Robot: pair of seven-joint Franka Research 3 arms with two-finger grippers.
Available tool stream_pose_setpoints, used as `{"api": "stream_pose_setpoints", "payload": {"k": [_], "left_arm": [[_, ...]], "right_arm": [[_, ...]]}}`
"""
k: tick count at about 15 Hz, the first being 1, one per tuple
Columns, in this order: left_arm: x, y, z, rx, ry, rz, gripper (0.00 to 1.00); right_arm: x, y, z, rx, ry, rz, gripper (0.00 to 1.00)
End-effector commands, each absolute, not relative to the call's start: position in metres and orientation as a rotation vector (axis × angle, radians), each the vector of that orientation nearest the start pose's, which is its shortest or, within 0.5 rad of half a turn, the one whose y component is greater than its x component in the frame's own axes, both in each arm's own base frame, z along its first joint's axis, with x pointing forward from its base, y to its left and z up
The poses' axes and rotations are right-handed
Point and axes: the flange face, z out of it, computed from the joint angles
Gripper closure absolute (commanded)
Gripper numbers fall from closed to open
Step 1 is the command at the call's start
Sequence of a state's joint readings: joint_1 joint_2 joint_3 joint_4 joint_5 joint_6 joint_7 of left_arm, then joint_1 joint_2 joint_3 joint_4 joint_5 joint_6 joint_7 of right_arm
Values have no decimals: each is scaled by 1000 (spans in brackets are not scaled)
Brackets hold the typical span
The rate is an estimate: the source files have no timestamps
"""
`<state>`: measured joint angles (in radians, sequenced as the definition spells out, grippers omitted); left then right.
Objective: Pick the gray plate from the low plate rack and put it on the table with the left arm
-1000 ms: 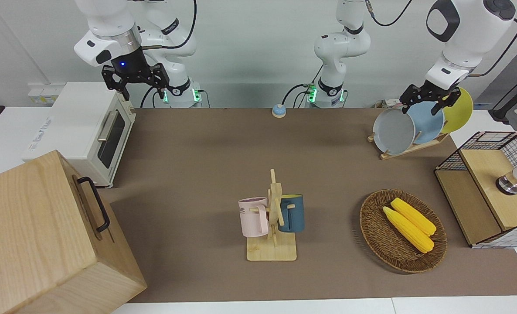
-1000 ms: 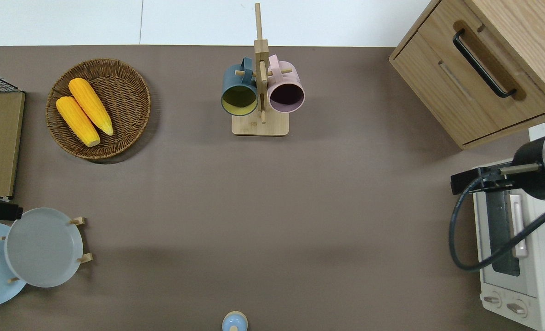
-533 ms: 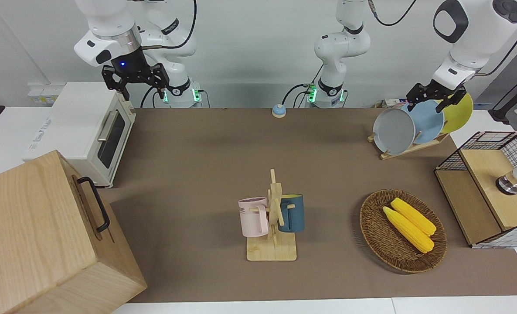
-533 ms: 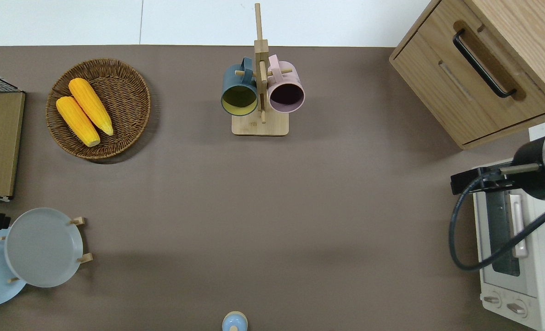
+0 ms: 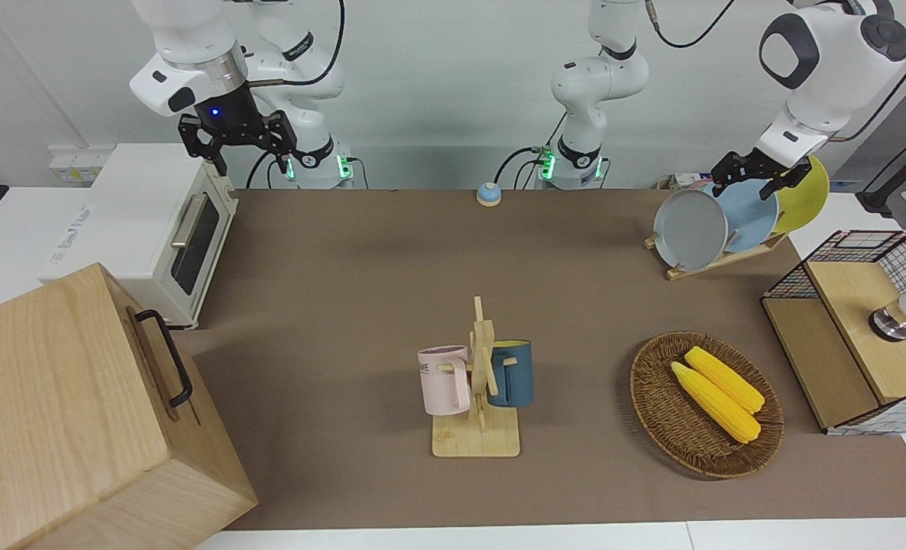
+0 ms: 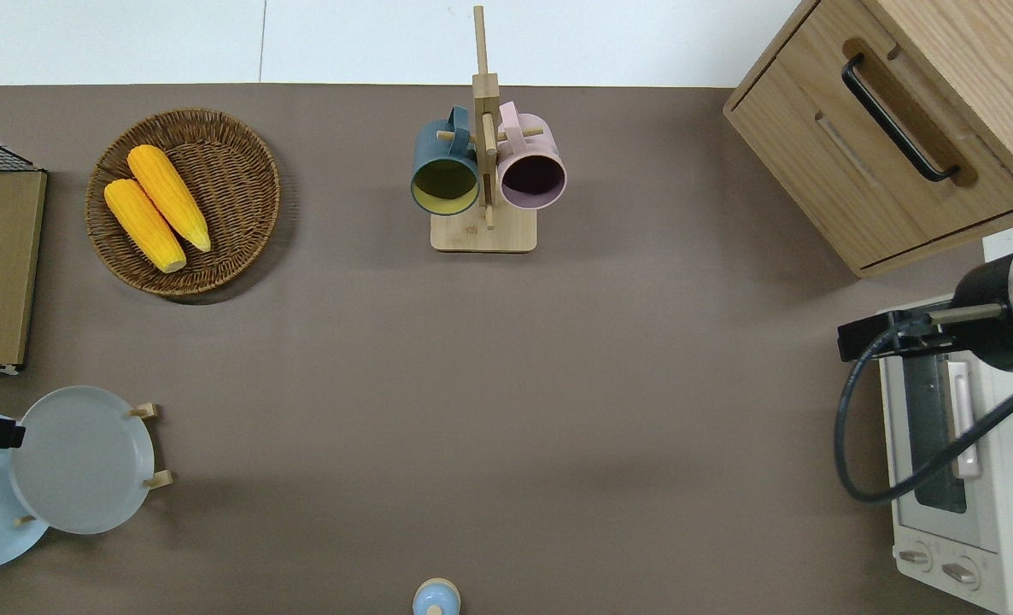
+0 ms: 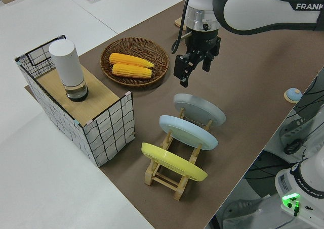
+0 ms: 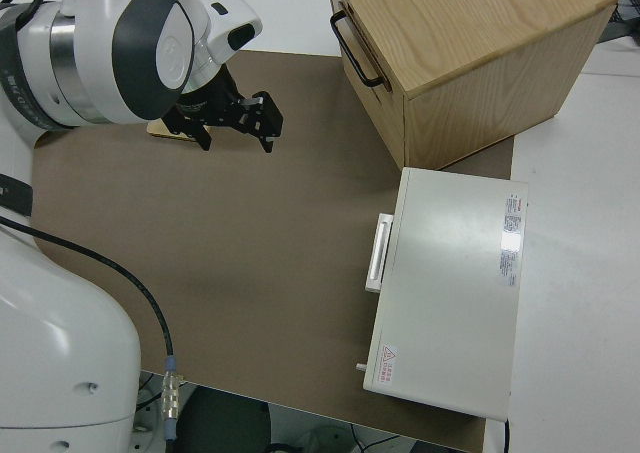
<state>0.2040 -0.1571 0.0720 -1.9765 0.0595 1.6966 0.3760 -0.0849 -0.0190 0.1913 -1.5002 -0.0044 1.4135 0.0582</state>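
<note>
Now the left hand (image 7: 195, 67) has been brought lower above the gray plate (image 7: 199, 109), fingers apart and empty; probably no grab was made.

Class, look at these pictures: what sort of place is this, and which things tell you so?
Probably a robotics lab staged as a kitchen: two white robot arms at a table, with a toaster oven, a low plate rack of plates and a mug tree.

You have the left gripper (image 7: 194, 69) hanging open above the gray plate (image 7: 199, 108), not touching it; below sit 3 plates slotted in the low plate rack (image 7: 172, 176).
</note>
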Motion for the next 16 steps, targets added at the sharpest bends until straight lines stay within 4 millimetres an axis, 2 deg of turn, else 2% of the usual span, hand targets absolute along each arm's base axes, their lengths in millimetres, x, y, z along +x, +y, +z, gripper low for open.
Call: {"api": "stream_pose_setpoints", "payload": {"k": [1, 16], "left_arm": [[457, 142, 507, -3103, 198, 157, 9], [432, 146, 424, -3100, 174, 74, 9]], "right_arm": [[527, 58, 657, -3146, -75, 116, 11], [527, 57, 657, -3146, -73, 116, 13]]}}
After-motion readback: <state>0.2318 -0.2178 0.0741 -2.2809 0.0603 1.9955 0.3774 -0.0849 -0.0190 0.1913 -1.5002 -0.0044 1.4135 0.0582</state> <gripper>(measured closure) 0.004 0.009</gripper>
